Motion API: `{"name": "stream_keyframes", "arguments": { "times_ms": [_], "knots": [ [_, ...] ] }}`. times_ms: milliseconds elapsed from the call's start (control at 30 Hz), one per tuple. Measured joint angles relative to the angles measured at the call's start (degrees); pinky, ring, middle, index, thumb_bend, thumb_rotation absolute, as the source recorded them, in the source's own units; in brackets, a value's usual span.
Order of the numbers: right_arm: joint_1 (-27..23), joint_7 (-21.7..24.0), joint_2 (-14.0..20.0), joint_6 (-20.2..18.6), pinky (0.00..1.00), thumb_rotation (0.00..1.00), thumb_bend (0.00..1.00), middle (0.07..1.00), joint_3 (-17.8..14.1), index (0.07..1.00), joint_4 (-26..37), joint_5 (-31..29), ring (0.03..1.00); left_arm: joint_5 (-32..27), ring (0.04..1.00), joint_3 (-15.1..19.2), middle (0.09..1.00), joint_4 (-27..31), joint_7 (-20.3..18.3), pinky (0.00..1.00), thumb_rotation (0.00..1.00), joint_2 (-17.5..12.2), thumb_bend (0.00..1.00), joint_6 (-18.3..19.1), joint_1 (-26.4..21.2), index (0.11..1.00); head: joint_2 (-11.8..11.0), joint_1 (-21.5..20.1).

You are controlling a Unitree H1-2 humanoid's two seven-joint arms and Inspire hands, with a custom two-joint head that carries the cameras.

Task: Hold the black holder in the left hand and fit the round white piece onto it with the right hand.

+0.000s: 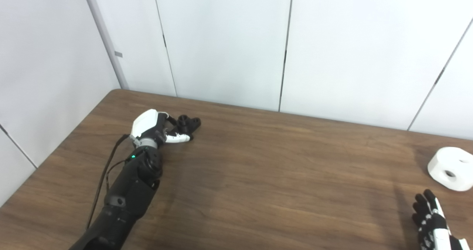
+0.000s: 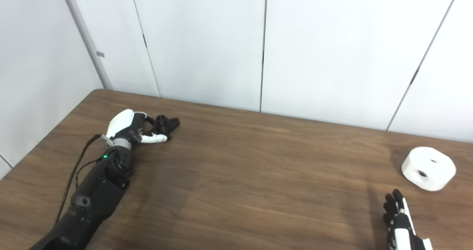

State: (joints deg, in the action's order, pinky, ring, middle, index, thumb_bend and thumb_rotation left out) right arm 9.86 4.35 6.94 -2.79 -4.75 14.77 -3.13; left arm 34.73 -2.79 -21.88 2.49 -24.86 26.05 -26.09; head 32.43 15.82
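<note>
left hand (image 1: 155, 128): fingers at small black plastic holder (image 1: 188, 123), grip unclear | right hand (image 2: 401, 220): empty, spread | round white rigid piece (image 2: 428, 168) at 1 o'clock: likely light, grasp rim

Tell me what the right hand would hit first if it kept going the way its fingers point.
Likely nothing soon: the right hand points up-table, passing left of the round white piece, over bare table toward the wall, though depth is uncertain.
</note>
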Motion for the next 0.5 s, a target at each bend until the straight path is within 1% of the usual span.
{"name": "stream_keyframes", "arguments": {
  "times_ms": [33,133,300,367,500],
  "knots": [
    [0.03,0.00,0.00,-0.02,1.00,0.99,0.51,0.987,-0.07,1.000,0.09,-0.05,0.996,-0.67,0.923,0.01,0.816,-0.06,0.28,0.95,0.05,0.07,0.53,-0.16,0.02,0.484,0.00,0.00],
    [0.08,0.00,0.00,-0.06,1.00,0.99,0.50,0.985,-0.23,1.000,0.43,-0.07,0.990,-1.25,0.876,-0.06,0.782,-0.50,1.76,0.87,0.04,0.22,0.52,-0.55,0.03,0.482,0.00,-0.09],
    [0.10,0.01,0.00,-0.06,1.00,0.99,0.50,0.987,-0.29,1.000,0.48,-0.08,0.991,-1.22,0.856,-0.55,0.771,-0.51,2.65,0.82,0.04,-0.18,0.52,-1.17,0.02,0.483,0.09,-0.09],
    [0.11,0.02,0.00,-0.06,1.00,0.98,0.52,0.990,-0.30,1.000,0.48,-0.08,0.999,-1.21,0.849,-0.72,0.768,-0.51,2.81,0.81,0.04,-0.32,0.52,-1.29,0.01,0.483,0.09,-0.09],
    [0.11,0.00,0.00,-0.09,1.00,0.98,0.52,0.985,-0.38,1.000,0.49,-0.09,0.994,-1.21,0.841,-0.93,0.764,-0.53,3.06,0.80,0.04,-0.42,0.52,-1.53,0.01,0.482,0.17,-0.17]
  ]
}}
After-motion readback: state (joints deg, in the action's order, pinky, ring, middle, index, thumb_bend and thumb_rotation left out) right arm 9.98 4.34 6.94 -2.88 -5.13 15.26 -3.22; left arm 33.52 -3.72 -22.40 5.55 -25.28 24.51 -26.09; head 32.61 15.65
